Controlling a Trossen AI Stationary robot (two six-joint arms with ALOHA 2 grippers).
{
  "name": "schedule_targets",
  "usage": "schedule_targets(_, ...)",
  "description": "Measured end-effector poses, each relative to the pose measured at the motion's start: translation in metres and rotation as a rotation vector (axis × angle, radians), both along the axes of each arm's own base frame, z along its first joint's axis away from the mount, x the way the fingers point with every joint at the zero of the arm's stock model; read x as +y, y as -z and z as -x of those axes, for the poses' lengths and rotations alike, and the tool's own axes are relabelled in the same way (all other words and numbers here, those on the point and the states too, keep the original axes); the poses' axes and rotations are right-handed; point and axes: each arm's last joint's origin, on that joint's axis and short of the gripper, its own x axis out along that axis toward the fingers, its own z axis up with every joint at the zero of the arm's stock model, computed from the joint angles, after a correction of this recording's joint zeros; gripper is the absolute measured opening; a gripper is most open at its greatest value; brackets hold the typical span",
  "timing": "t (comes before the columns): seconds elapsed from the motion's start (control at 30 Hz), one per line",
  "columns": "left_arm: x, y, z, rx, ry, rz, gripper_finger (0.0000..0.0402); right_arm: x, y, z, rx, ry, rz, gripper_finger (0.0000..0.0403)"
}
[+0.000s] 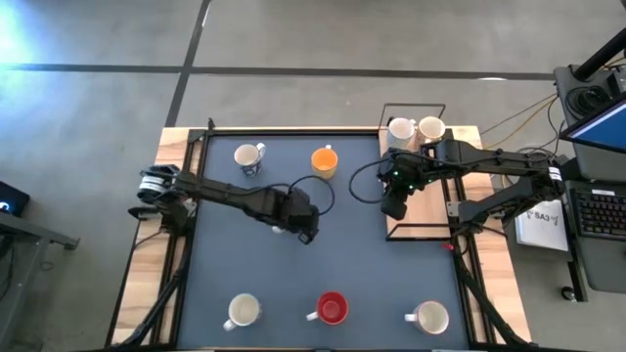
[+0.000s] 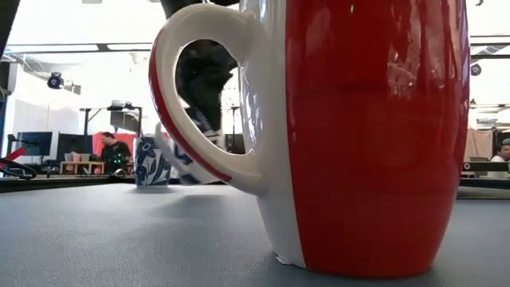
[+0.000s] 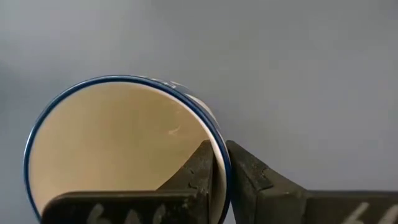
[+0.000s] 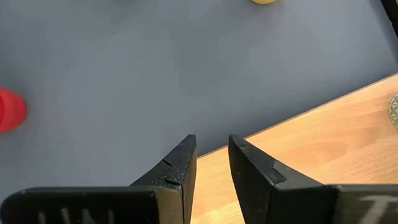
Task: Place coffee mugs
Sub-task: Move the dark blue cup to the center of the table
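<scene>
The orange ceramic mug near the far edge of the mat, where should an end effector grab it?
Probably the orange ceramic mug by its rim, from straight above: it stands upright, mouth open, nothing touching it. One finger inside, one outside the wall.

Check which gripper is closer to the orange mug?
Left. The left gripper sits just below-left of the orange mug; the right gripper is farther, over the tray edge.

Layout from above: 2 mugs (image 1: 249, 156) (image 1: 325, 161) sit along the far edge of the mat (image 1: 362, 264), 3 more (image 1: 243, 311) (image 1: 332, 308) (image 1: 430, 317) in a row along the near edge. Another 2 (image 1: 400, 130) (image 1: 430, 128) stand side by side on the wooden tray (image 1: 421, 217) just right of the mat, at its far end. One more mug (image 3: 124, 149) is mid-mat, under the left gripper (image 1: 301, 223).
</scene>
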Motion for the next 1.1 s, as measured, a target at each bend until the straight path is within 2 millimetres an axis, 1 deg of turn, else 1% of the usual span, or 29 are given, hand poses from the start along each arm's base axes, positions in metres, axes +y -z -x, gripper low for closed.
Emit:
schedule_targets(0.13, 0.007, -0.001, -0.017, -0.049, 0.017, -0.009, 0.0011, 0.000, 0.000, 0.000, 0.000, 0.003, -0.001, 0.0079)
schedule_targets(0.33, 0.010, -0.002, -0.037, -0.088, 0.038, -0.016, 0.0011, 0.000, 0.000, 0.000, -0.001, 0.005, -0.001, 0.0075)
schedule_targets(0.43, 0.010, 0.002, -0.046, -0.085, 0.049, -0.020, 0.0011, 0.000, 0.000, 0.000, -0.001, 0.005, 0.000, 0.0078)
schedule_targets(0.53, 0.010, 0.011, -0.056, -0.063, 0.063, -0.009, 0.0011, 0.000, 0.000, 0.000, -0.001, 0.004, 0.000, 0.0081)
schedule_targets(0.67, 0.009, 0.013, -0.067, -0.065, 0.087, -0.015, 0.0011, 0.000, 0.000, 0.000, 0.000, 0.004, 0.000, 0.0080)
schedule_targets(0.83, 0.009, 0.008, -0.070, -0.046, 0.096, -0.034, 0.0020, 0.000, 0.000, 0.000, 0.000, 0.004, 0.000, 0.0078)
schedule_targets(0.97, 0.009, 0.007, -0.066, -0.024, 0.105, -0.013, 0.0044, 0.000, 0.000, 0.000, 0.001, -0.006, 0.004, 0.0083)
schedule_targets(1.1, 0.006, 0.006, -0.066, -0.030, 0.133, 0.021, 0.0070, 0.000, 0.000, 0.000, 0.001, -0.013, 0.007, 0.0090)
